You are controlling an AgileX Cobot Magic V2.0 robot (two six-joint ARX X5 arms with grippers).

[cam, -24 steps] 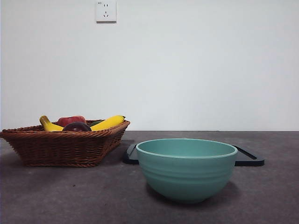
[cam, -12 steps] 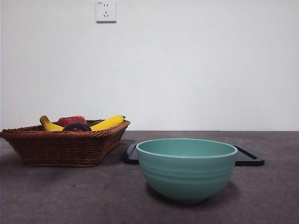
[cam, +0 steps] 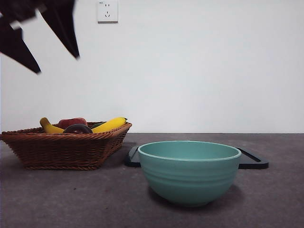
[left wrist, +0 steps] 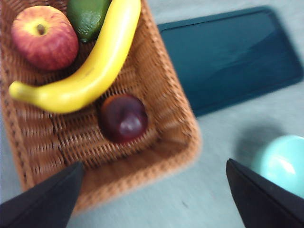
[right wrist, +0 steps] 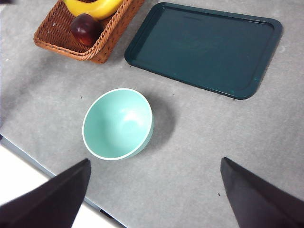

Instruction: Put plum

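While front view half-hides plum (left wrist: 123, 118) in basket (left wrist: 175, 137), left end effector (left wrist: 154, 199) gapes empty.

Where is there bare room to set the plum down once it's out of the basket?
The teal bowl is empty, and so is the dark tray. Bare grey table borders both. The basket is crowded: the plum lies against the banana, beside apple and avocado.

A plain white wall (cam: 199, 71) fills the back of the scene, evenly lit and without visible seams. High on it sits a white electrical socket (cam: 108, 11), seen only in the front view. Below, the grey, lightly speckled surface (cam: 275, 199) meets the wall in a straight level line. The right wrist view shows the surface's pale front edge (right wrist: 28, 178).
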